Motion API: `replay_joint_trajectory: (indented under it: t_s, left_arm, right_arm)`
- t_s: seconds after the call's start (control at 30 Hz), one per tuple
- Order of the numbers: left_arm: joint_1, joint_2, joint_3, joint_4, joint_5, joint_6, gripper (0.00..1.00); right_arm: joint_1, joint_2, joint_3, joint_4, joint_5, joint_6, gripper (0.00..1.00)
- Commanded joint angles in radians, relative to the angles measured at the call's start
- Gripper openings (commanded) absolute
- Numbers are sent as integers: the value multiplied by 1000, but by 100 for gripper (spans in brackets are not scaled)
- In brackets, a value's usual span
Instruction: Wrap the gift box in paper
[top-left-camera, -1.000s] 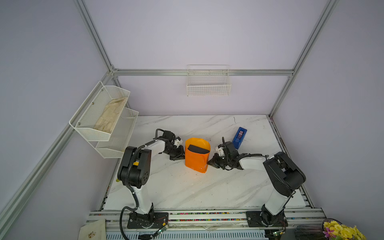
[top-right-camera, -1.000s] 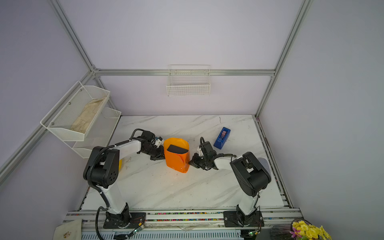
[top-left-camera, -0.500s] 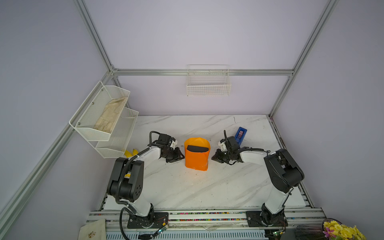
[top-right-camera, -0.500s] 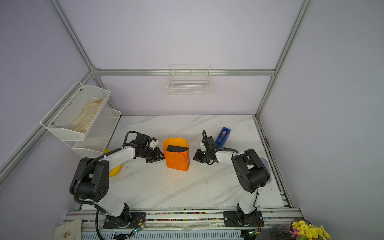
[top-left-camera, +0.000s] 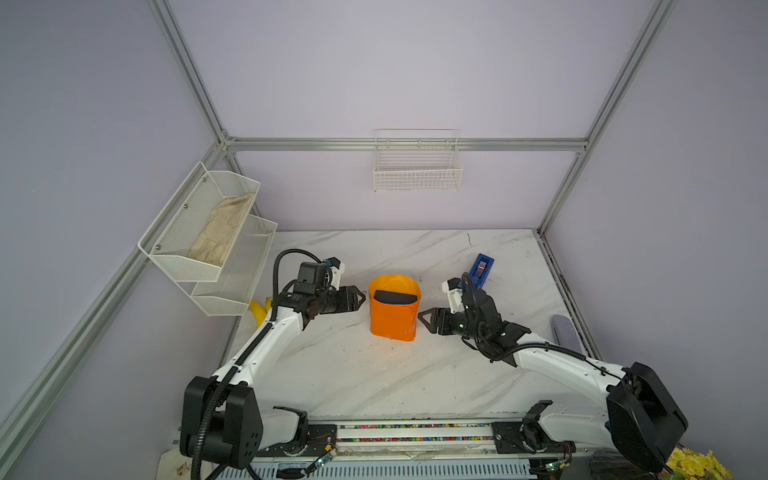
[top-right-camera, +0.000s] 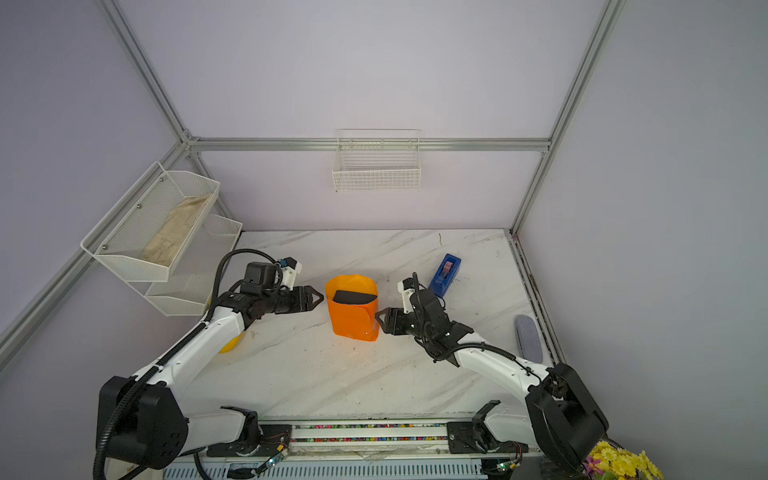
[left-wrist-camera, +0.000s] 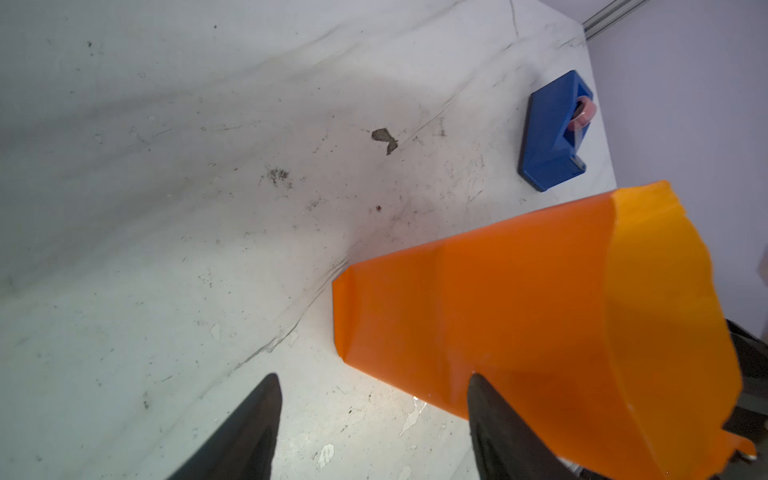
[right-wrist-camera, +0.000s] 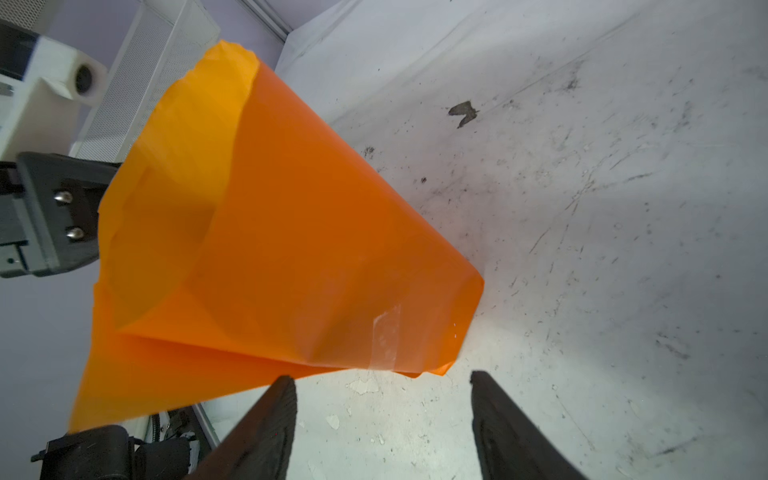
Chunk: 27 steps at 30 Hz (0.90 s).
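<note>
The orange paper (top-left-camera: 392, 318) (top-right-camera: 353, 320) stands on the table as an upright open-topped tube. Inside it the dark top of the gift box (top-left-camera: 395, 296) (top-right-camera: 354, 296) shows in both top views. My left gripper (top-left-camera: 360, 298) (left-wrist-camera: 374, 390) is open and empty, a short way off the tube's left side. On the other side my right gripper (top-left-camera: 423, 319) (right-wrist-camera: 382, 390) is open too, just clear of the paper (right-wrist-camera: 291, 249). A strip of clear tape (right-wrist-camera: 386, 336) holds the overlap near the tube's foot. The wrist views do not show the box.
A blue tape dispenser (top-left-camera: 481, 266) (left-wrist-camera: 552, 133) sits behind the right arm. White mesh shelves (top-left-camera: 208, 232) hang at the left wall with a yellow object (top-left-camera: 257, 309) below. A wire basket (top-left-camera: 417, 170) hangs on the back wall. A grey-blue pad (top-left-camera: 563, 332) lies at the right edge.
Both grippers have opened and risen beside the paper tube. The tube stays standing on its own.
</note>
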Motion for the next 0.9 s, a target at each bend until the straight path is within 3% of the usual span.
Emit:
replay_joint_trajectory:
  t_s: [0.0,0.17,0.3,0.43,0.57,0.73,0.87]
  left_arm:
    - [7,78,-26,-54,-52,-27,65]
    - [0,209,-6,-6,89,-40,53]
    - [-19,271,1,-1,179,-33,51]
    - [-70,316,5,6,223,-33,50]
    - [-107,318,-5,14,217,-54,50]
    - [-138,267,-48,26,161,-82,52]
    - [-140,164,-101,42,39,-81,63]
  right_arm:
    - [7,-24,-28,-1,142,-22,69]
    - [5,8,11,-110,231,-10,65]
    - [7,-26,-9,-48,187,-40,65]
    - [12,-94,-87,88,109,-161,70]
    - [14,-167,-141,121,103,-281,76]
    - [14,-187,-159,136,112,-293,77]
    - [14,-164,-169,162,85,-297,77]
